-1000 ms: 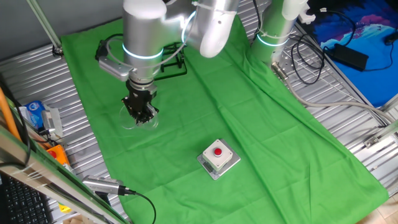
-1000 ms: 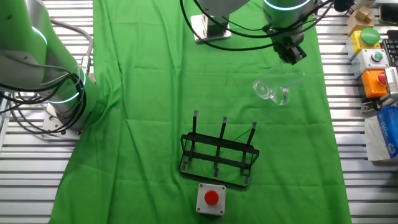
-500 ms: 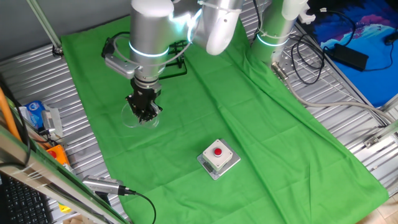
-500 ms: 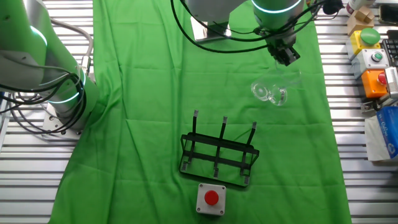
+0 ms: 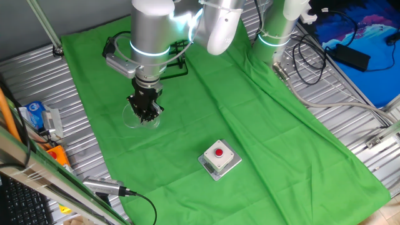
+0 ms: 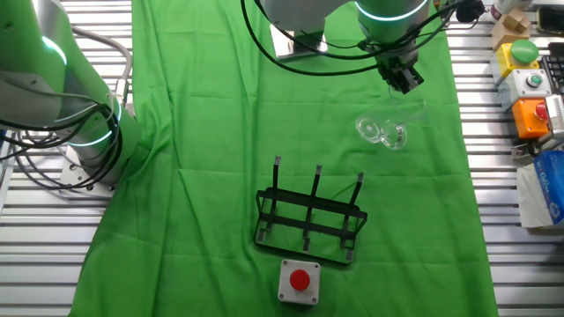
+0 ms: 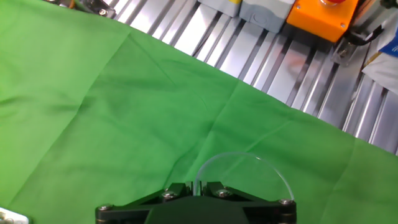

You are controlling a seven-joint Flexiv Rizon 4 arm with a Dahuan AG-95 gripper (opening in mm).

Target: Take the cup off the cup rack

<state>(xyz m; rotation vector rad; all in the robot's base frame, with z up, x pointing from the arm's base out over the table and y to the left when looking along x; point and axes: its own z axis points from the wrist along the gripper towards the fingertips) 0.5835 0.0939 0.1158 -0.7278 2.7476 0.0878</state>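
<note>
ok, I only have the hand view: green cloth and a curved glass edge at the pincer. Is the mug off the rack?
Observer: Yes. The clear glass mug is out over the green cloth, well apart from the black wire rack.
Operator: Anything on the rack's pegs?
Observer: No, the pegs are bare.
Operator: Anything near the rack?
Observer: A grey box with a red button, right beside its base.

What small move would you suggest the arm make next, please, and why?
Probably lower the hand towards the cloth. The small clear glass mug is already off the black wire rack, well apart from it, and seems to hang above the green cloth. In the hand view the fingers look closed on its thin rim, so lowering should come before any letting go.
</note>
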